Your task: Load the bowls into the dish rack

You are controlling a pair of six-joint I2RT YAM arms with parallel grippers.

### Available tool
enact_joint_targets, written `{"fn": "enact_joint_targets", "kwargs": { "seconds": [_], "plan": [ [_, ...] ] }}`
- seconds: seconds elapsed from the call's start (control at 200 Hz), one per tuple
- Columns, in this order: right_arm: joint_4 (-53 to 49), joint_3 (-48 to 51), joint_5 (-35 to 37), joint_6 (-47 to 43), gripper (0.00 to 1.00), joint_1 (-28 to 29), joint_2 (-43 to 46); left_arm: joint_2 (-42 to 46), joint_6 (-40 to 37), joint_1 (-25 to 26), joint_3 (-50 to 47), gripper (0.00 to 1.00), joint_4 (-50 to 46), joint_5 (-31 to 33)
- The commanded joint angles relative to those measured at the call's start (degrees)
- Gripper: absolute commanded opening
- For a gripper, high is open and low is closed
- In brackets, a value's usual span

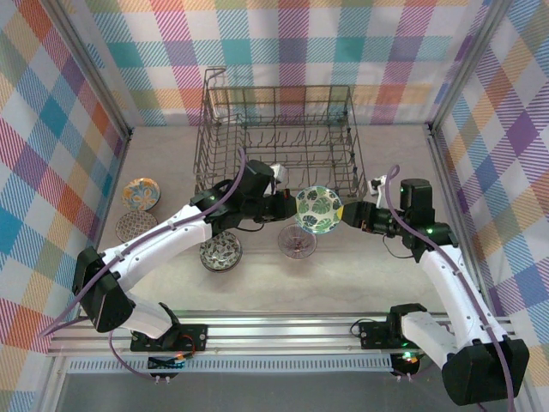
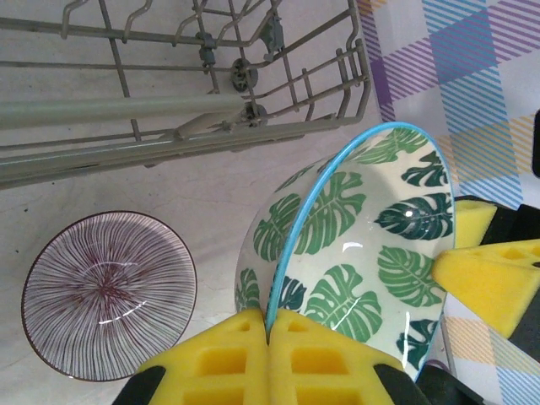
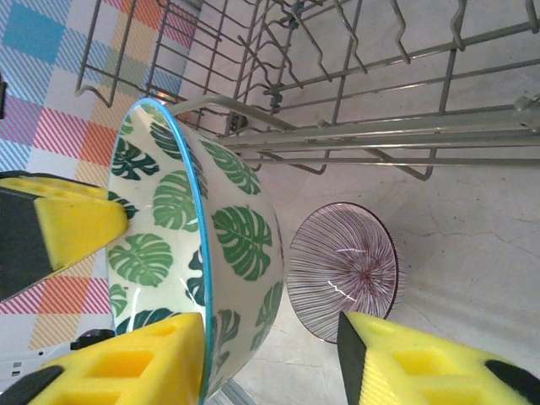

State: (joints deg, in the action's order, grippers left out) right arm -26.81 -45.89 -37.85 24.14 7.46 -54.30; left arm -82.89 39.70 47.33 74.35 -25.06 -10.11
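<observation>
Hanging just before the rack [image 1: 279, 88], the leaf bowl [image 1: 318, 209] is clamped by the left fingers [image 2: 228, 354]; the right fingers [image 3: 110, 371] straddle its opposite rim, apart. Four bowls [image 1: 140, 194] lie outside the rack; none is loaded.

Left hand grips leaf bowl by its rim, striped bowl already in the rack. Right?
No: the striped bowl sits on the table outside the rack, per the left wrist view. Left hand does grip the leaf bowl by its rim.

The raised bowl [image 1: 318, 209] sits between left hand [image 1: 292, 209] and right hand [image 1: 347, 215], before the dish rack [image 1: 279, 137].
</observation>
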Motion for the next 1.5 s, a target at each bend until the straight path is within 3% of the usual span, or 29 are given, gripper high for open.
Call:
{"fn": "enact_joint_targets", "kwargs": {
  "seconds": [0.0,0.41,0.9,1.26,1.4,1.495],
  "plan": [
    [-2.2,-2.0,1.6,-1.1,0.46,-0.1,-0.4,0.4,-1.3,1.3,3.3,0.0,0.4,1.4],
    [-2.0,-2.4,3.2,-1.6,0.45,1.8,-0.4,-2.0,-1.4,2.3,5.1,0.0,0.1,1.1],
    [-3.3,-3.2,5.4,-2.3,0.21,4.4,-2.4,-2.9,-1.7,3.3,5.9,0.0,-0.2,1.4],
    [-5.1,-4.8,12.3,-1.8,0.07,5.1,-2.2,-1.9,-3.1,3.4,6.0,0.01,-1.2,2.8],
    [-4.7,-5.8,14.0,-0.5,0.02,5.1,-3.2,-1.3,-4.2,3.3,5.9,0.1,-1.9,4.3],
    [-5.0,-7.5,14.6,-0.1,0.0,5.1,-4.5,-0.6,-5.0,2.9,6.1,0.25,-2.0,5.0]
  ]
}}
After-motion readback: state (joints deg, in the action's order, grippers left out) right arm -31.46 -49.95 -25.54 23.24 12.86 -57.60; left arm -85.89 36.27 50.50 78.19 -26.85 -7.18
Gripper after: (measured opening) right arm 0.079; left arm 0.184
